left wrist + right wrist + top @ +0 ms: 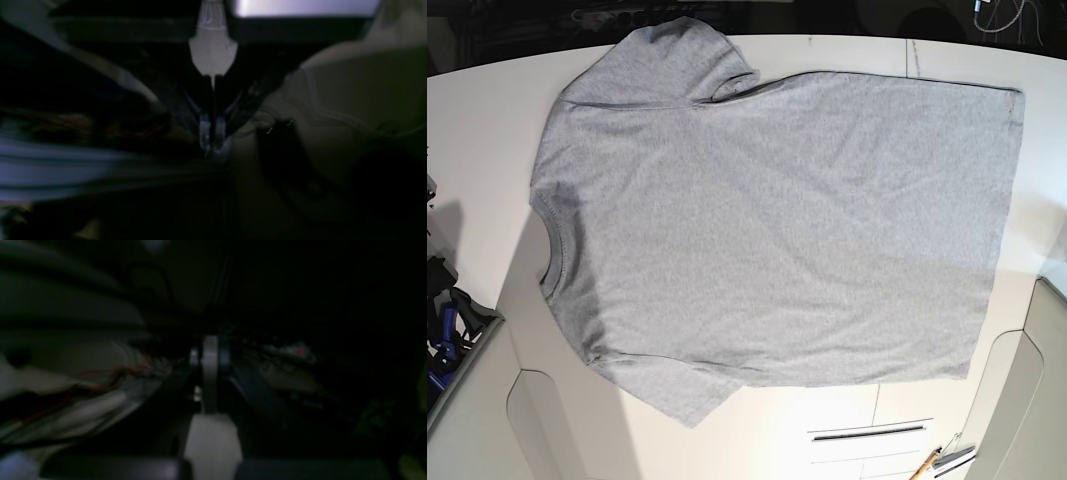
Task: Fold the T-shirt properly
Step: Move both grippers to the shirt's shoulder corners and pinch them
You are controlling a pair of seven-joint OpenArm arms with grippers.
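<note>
The heather-grey T-shirt (767, 220) lies spread flat on the white table (487, 120), plain side up. Its ribbed neck (549, 235) is at the left and its hem at the right. One sleeve (667, 60) points to the far edge, the other (672, 385) to the near edge. Neither gripper shows in the base view. The left wrist view is dark and blurred; my left gripper (212, 136) has its fingers pressed together with nothing between them. My right gripper (209, 356) is likewise shut and empty in a dim view. The shirt cannot be made out in either wrist view.
Dark blue hardware (449, 320) sits at the table's left edge. A pen and small tools (932, 462) lie at the bottom right beside white curved panels (1017, 400). Cables (1002, 12) hang at the top right.
</note>
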